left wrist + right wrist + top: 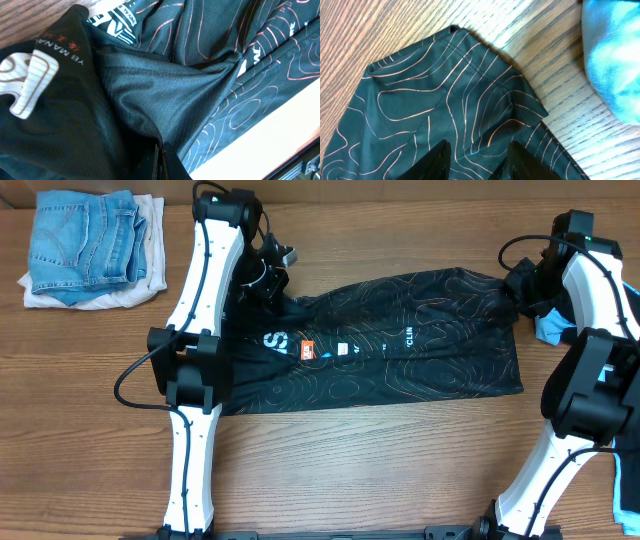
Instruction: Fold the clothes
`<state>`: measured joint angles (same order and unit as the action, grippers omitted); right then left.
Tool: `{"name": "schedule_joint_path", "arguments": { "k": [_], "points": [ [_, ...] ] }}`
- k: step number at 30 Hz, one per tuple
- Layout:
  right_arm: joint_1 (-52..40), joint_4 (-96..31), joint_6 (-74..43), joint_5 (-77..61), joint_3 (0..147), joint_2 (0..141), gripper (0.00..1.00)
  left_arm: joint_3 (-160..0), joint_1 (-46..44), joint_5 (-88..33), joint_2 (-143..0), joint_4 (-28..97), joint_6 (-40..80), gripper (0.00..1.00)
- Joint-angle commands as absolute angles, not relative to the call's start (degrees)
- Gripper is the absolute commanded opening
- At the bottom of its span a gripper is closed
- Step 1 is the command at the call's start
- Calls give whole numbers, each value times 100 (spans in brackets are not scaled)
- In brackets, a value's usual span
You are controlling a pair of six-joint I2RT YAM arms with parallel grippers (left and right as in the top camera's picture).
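While a folded stack of jeans (pixel 85 245) sits at the far left corner of the surface (pixel 90 430), the black jersey (pixel 400 345) lies stretched crosswise over the middle, nearer the far edge. The left jaws are pressed together on a bunch of cloth at its left end, with puckers running into them. The right jaws stand spread astride the jersey's far right corner, the cloth flat beneath them and nothing pinched. Just beyond, by the right edge, lies a light-blue garment (pixel 550 330). This looks like the set-up for a first fold: the right jaws must close on that corner, then both ends should travel toward the near edge together.
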<state>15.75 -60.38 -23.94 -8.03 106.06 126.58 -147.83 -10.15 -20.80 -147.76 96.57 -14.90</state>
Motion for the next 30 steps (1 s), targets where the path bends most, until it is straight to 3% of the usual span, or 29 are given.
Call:
{"name": "schedule_joint_path", "arguments": {
  "k": [1,6,7,8,9,12,14,19,28,29,30],
  "points": [
    [1570,-6040,-2403,-923,10656,12420,42,-14783,-1157,-2104,-14805,9684,-1109,4],
    [1570,-6104,-2401,-930,10656,12418,42,-14451,-1345,-2062,-14805,9684,-1000,9],
    [1570,-6114,-2401,-930,10656,12418,42,-14368,-1376,-2014,-14805,9684,-1002,20],
    [1570,-6125,-2401,-930,10656,12418,42,-14269,-1406,-1909,-14805,9684,-1002,40],
    [1570,-6130,-2401,-930,10656,12420,42,-14180,-1431,-1802,-14805,9684,-1002,50],
    [1570,-6145,-2401,-930,10656,12418,43,-13880,-1470,-1437,-14805,9684,-956,35],
    [1570,-6147,-2401,-930,10656,12420,43,-13734,-1470,-1328,-14805,9686,-893,32],
    [1570,-6119,-2401,-930,10656,12418,43,-13723,-1400,-1068,-14805,9655,-897,5],
    [1570,-6031,-2401,-932,10656,12420,43,-14411,-1146,-1066,-14805,9594,-893,7],
    [1570,-6027,-2401,-932,10656,12420,43,-14567,-1092,-1041,-14805,9428,-873,34],
    [1570,-6025,-2401,-932,10656,12420,43,-14617,-1066,-1057,-14805,9308,-871,41]
  ]
}}
